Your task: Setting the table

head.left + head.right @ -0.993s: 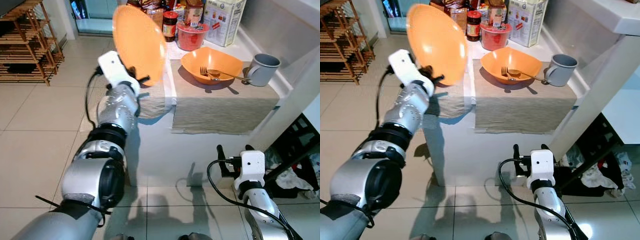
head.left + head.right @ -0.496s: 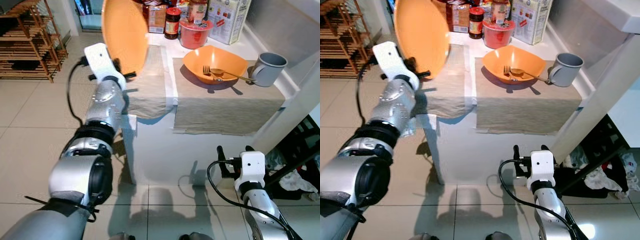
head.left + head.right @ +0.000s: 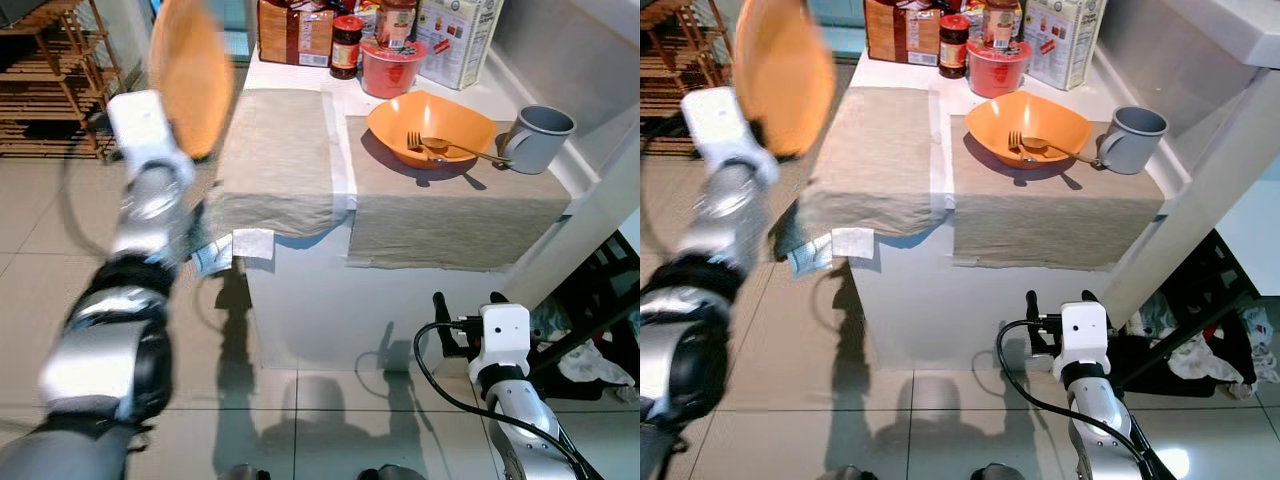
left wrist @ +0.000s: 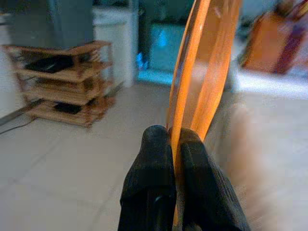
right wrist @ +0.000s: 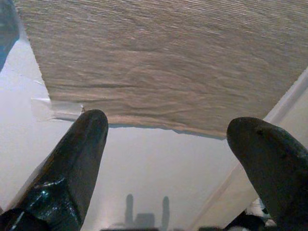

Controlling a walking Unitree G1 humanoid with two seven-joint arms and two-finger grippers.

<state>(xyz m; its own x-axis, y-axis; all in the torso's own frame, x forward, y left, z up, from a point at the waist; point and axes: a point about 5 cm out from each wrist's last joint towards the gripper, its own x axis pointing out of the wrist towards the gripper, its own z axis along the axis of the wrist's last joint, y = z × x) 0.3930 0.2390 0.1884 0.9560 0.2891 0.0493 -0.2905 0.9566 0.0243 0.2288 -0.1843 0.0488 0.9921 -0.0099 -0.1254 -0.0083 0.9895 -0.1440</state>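
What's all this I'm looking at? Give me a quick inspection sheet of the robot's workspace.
Surface: white counter with two beige placemats, side by side.
Job's things: orange bowl on the right-hand mat holding a fork and spoon; grey mug beside it; orange plate held on edge, off the counter's left side.
Clutter: jars, red tub and boxes at the counter's back.
Grippers: left gripper shut on the plate's rim; right gripper open, low in front of the counter.
Cables: black cable looping at the right wrist.
Surroundings: tiled floor, wooden rack at left.
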